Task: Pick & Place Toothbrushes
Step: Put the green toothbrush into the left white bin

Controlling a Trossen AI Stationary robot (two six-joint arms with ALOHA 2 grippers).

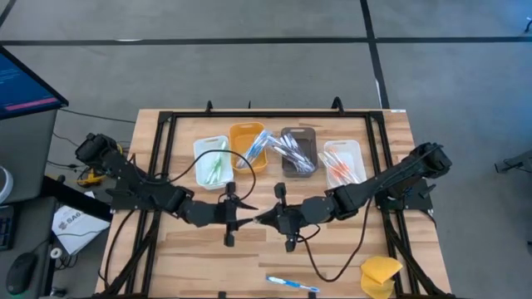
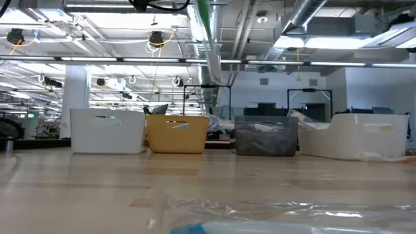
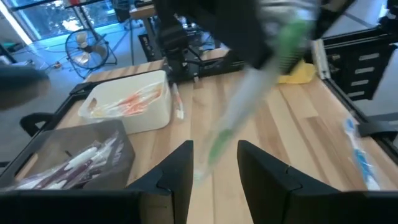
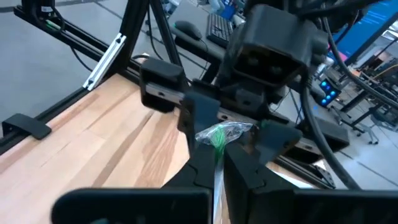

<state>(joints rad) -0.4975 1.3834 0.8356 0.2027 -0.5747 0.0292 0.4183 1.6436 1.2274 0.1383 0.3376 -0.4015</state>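
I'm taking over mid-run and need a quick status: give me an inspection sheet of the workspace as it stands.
Surface: wooden table, black frame around it.
Job's things: four bins in a row, white bin, orange bin, grey bin, second white bin, all holding wrapped toothbrushes. A green toothbrush is held mid-table between both grippers. A blue toothbrush lies loose at the near edge.
Clutter: yellow sponge at the near right corner.
Grippers: right gripper shut on the green toothbrush; left gripper stands around its other end, contact unclear.
Cables: black cables loop over the table from both arms.
Surroundings: monitor left of the table.
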